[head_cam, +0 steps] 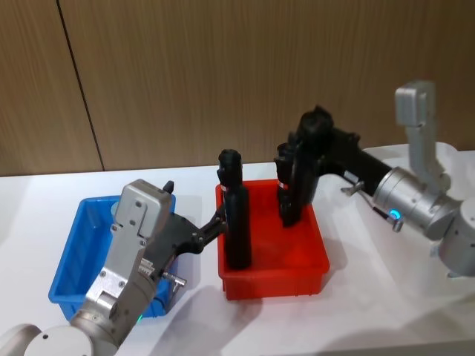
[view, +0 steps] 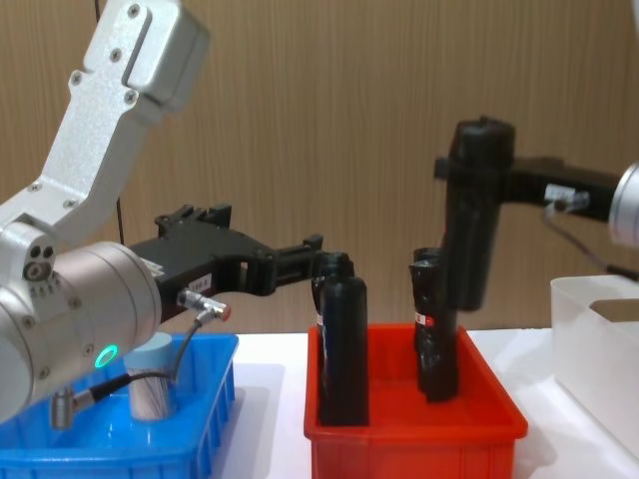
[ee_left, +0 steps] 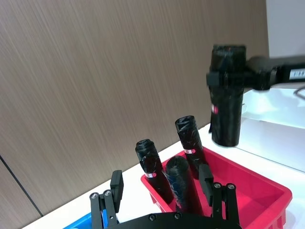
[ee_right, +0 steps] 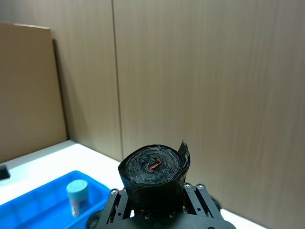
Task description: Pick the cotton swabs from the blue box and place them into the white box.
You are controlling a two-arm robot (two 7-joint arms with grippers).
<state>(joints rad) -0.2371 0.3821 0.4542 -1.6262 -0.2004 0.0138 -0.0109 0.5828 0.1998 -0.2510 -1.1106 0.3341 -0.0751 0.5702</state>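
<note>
right end effector holds a roll of black plastic bags above the red bin

the right end effector (view: 477, 170) is clenched on a tall roll of black plastic bags and holds it clear above the red bin (head_cam: 312, 267), with open air between the roll's base and the bin's rim. the left end effector (view: 321, 261) reaches level over the gap between the blue box (head_cam: 70, 256) and the red bin, its fingers spread around the top of a bag roll standing at the bin's near-left corner (head_cam: 236, 215); whether the pads touch it cannot be told. more black bag rolls stand at the bin's back, partly hidden behind the lifted one.

a cotton swab tub (ee_right: 77, 196), clear with a pale blue lid, stands upright in the shallow blue box; in the chest view the left arm covers much of it. the translucent white box (view: 591, 344) sits on the white tabletop (head_cam: 356, 311) right of the red bin, cut off by the frame edge. the rolls are of crinkled glossy black film.
</note>
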